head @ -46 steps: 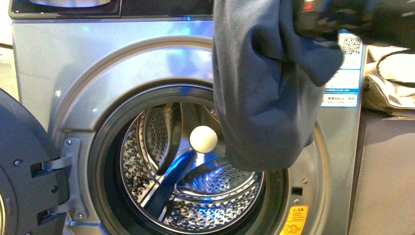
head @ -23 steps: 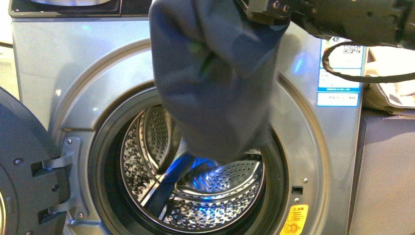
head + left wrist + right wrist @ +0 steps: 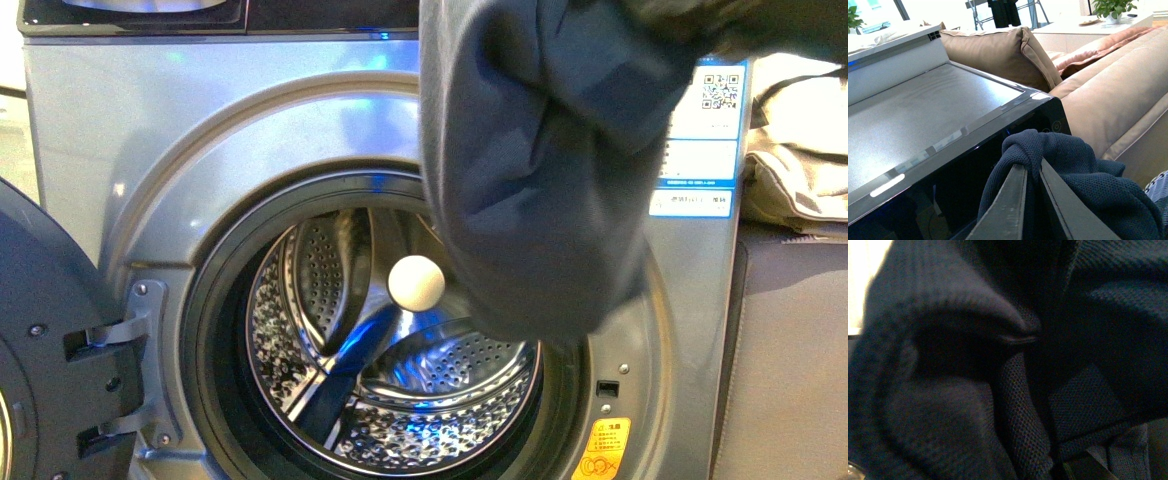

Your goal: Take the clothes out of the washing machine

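Okay, my left claw [image 3: 1032,167] is pinched shut on a fold of the clothes [image 3: 1078,165], just beside the black top edge of the washing machine [image 3: 923,120]. Right claw: view is all navy fabric, can't tell its state. Versus half a second ago, the garment has swung right and hangs over the right side of the drum mouth [image 3: 380,400]; the white ball [image 3: 416,283] is uncovered.

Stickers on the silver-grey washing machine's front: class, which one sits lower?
The orange sticker, low beside the drum opening's right rim. The blue-white energy label sits high, beside the hanging dark navy fabric garment.
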You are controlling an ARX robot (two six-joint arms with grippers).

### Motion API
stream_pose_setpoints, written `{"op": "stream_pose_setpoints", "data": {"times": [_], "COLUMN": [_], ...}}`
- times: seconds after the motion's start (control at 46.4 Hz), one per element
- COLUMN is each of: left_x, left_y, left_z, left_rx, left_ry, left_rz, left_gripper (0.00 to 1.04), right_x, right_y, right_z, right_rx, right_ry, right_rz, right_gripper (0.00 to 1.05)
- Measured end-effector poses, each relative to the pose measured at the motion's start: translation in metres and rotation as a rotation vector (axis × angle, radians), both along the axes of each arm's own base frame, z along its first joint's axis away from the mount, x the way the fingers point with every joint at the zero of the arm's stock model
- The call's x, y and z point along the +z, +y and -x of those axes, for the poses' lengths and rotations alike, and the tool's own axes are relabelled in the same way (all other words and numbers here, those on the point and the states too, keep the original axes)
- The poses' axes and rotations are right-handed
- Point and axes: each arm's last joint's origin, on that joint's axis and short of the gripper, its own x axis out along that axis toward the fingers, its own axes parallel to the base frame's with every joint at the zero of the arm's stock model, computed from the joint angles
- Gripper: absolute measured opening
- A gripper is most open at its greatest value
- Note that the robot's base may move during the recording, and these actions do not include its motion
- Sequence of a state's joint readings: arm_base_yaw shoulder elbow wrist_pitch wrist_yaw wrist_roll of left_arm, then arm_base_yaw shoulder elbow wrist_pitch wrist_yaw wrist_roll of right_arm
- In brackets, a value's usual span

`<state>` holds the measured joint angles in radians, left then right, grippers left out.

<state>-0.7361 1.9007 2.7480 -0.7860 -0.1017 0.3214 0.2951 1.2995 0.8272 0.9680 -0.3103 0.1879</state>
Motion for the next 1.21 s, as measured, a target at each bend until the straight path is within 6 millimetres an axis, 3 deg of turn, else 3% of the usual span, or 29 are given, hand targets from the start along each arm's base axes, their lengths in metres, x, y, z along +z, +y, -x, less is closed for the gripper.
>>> {"op": "stream_pose_setpoints", "data": {"times": [0.215, 0.302, 0.582, 0.905, 1.099, 1.207], "left_x": [0.001, 0.002, 0.003, 0.004, 0.004, 0.004], "left_y": [0.001, 0.002, 0.002, 0.003, 0.003, 0.003], "left_z": [0.001, 0.002, 0.002, 0.003, 0.003, 0.003], "left_rx": [0.0, 0.0, 0.0, 0.0, 0.0, 0.0], "left_ry": [-0.005, -0.008, -0.011, -0.013, -0.013, -0.014], "left_rz": [0.004, 0.007, 0.009, 0.012, 0.012, 0.012], "left_gripper": [0.42, 0.6, 1.0, 0.98, 0.98, 0.98], "right_x": [0.003, 0.007, 0.029, 0.056, 0.061, 0.059], "right_y": [-0.017, -0.036, -0.087, -0.153, -0.196, -0.207], "right_z": [0.016, 0.025, 0.052, 0.096, 0.128, 0.143], "right_rx": [-0.023, -0.059, -0.179, -0.36, -0.47, -0.523], "right_ry": [-0.009, -0.015, -0.091, -0.158, -0.161, -0.165], "right_rz": [-0.024, -0.054, -0.113, -0.079, -0.015, 0.024], "right_gripper": [0.08, 0.08, 0.08, 0.08, 0.08, 0.08]}}
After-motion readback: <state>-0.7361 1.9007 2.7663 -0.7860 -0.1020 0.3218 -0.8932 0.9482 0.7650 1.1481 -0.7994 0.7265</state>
